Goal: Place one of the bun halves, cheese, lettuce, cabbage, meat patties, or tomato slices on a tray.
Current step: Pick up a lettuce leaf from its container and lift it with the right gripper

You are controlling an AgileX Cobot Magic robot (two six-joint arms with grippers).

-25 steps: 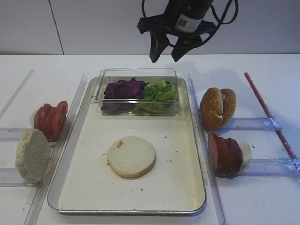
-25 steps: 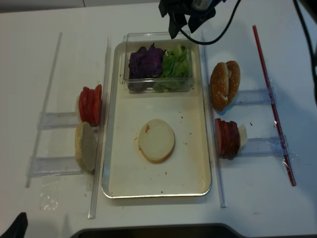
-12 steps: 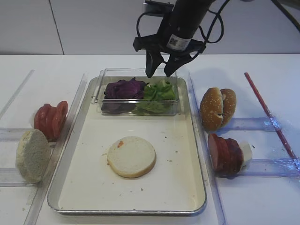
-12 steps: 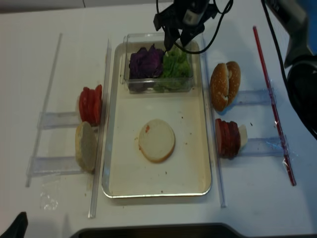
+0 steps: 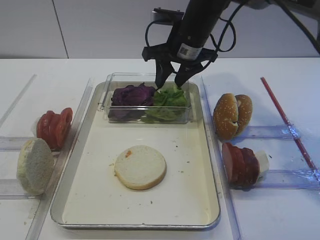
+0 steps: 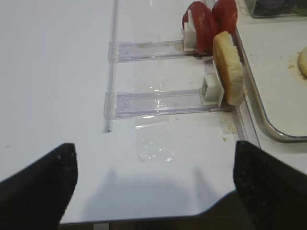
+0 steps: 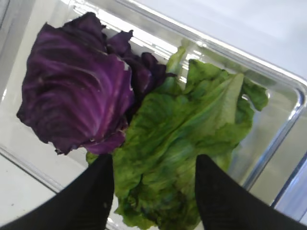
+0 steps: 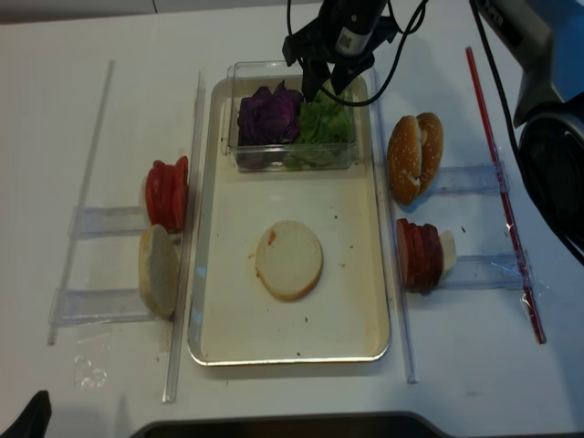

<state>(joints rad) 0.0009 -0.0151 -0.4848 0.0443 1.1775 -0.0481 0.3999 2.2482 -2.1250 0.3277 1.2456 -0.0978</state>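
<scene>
My right gripper (image 5: 170, 84) (image 8: 322, 91) stands open, pointing down into the clear box (image 5: 145, 77) at the far end of the tray (image 5: 100, 195). In the right wrist view its fingertips (image 7: 103, 165) straddle the green lettuce (image 7: 192, 129) (image 5: 167, 102), with the leaf between them and unclamped. Purple cabbage (image 7: 76, 100) (image 5: 131, 95) lies just left of it. A pale bun half (image 5: 140, 166) lies flat on the tray floor. My left gripper (image 6: 153, 146) hangs open over bare table, off to the near left.
Left of the tray, tomato slices (image 5: 54, 127) and a pale bun half (image 5: 34, 165) stand in clear racks. On the right are sesame bun halves (image 5: 231, 115) and meat patties (image 5: 240, 164). A red rod (image 5: 287, 122) lies at the far right.
My right gripper has come down and slightly toward the camera, from above the box's far edge to the lettuce, with its jaws a little narrower. The left arm has not moved.
</scene>
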